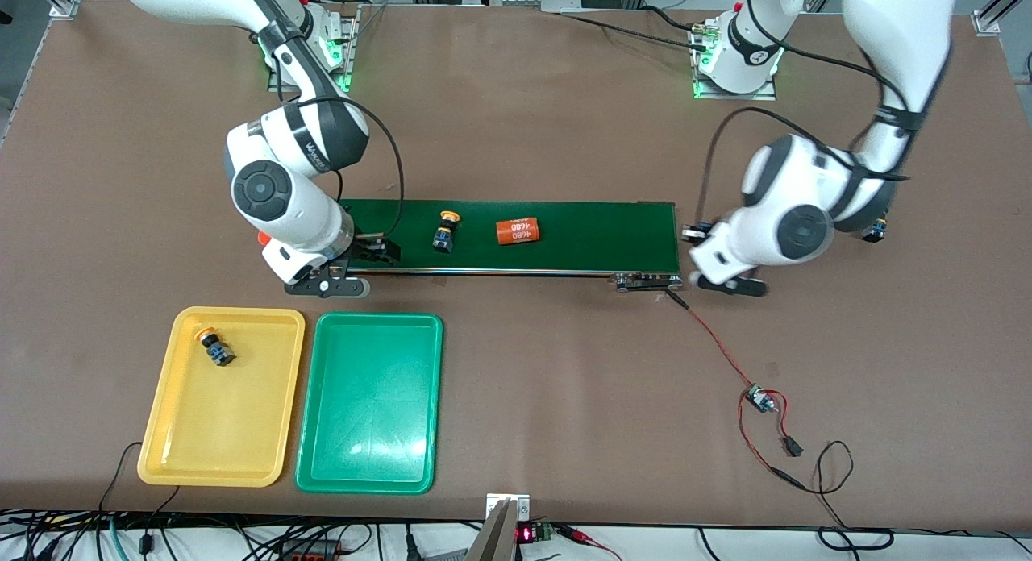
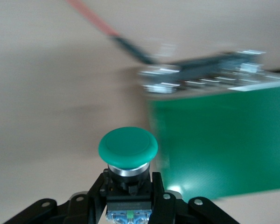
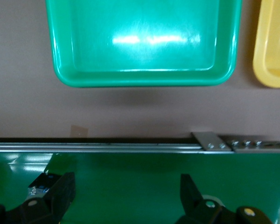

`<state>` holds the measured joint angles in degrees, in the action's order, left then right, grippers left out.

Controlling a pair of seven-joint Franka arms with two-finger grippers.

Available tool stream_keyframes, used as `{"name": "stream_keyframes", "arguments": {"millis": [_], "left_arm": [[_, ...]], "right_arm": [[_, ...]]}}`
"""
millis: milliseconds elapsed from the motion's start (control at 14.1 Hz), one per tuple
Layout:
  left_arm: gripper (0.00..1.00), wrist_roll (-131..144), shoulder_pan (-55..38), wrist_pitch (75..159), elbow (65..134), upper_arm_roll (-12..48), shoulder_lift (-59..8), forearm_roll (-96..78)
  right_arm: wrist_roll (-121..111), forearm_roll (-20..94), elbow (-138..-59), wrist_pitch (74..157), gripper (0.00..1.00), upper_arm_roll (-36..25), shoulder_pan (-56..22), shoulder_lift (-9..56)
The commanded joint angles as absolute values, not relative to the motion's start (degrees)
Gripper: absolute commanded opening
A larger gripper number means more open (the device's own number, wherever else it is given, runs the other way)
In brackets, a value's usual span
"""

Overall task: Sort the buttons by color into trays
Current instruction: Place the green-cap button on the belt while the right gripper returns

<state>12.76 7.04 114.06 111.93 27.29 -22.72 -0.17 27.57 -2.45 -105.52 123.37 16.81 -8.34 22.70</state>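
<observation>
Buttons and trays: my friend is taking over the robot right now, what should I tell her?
Left gripper: jaws shut on a green button, by the conveyor belt's end.
Right gripper: jaws open over the belt's other end, holding nothing.
Done: one yellow button lies in the yellow tray.
Left: the green tray has no button yet. Another yellow button lies on the belt beside an orange cylinder. One more button sits on the table past the left arm; colour unclear.

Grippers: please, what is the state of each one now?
Left gripper: shut on a green button.
Right gripper: open, holding nothing, over the belt.
</observation>
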Motion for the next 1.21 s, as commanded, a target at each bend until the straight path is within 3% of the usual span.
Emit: {"name": "stream_keyframes", "arguments": {"millis": [0,497,568,639,710,923,1136], "left_arm": [[0.15,14.3,5.1,113.6,109.8,30.3,-24.3,-3.3],[0.18,16.3,-0.3,123.8,108.8,30.7,-30.7,-9.7],[0.30,16.4,-0.4,124.4,108.6,30.6,-31.2,-9.7],[0.50,16.2,-0.4,124.4,108.6,30.6,-31.1,-9.6],[0.99,15.6,0.0,123.8,108.6,30.5,-30.7,-9.5],[1.00,16.1,0.7,120.9,108.5,30.4,-26.7,-9.5],[1.00,16.0,4.3,112.8,106.7,29.7,-21.7,-9.0]], "right_arm": [[32.2,-1.4,-107.6,123.0,1.00,17.4,-9.9,21.5],[39.0,-1.1,-111.3,123.8,1.00,19.2,-11.2,20.1],[39.1,-0.1,-112.1,124.4,1.00,19.2,-11.2,19.6],[39.1,0.9,-113.8,126.2,1.00,19.2,-11.1,18.6],[39.1,0.9,-115.6,128.3,1.00,19.2,-11.1,17.2],[38.5,0.4,-120.7,135.4,1.00,19.2,-10.9,14.2],[36.5,-0.4,-125.0,141.6,1.00,19.1,-9.0,11.2]]}}
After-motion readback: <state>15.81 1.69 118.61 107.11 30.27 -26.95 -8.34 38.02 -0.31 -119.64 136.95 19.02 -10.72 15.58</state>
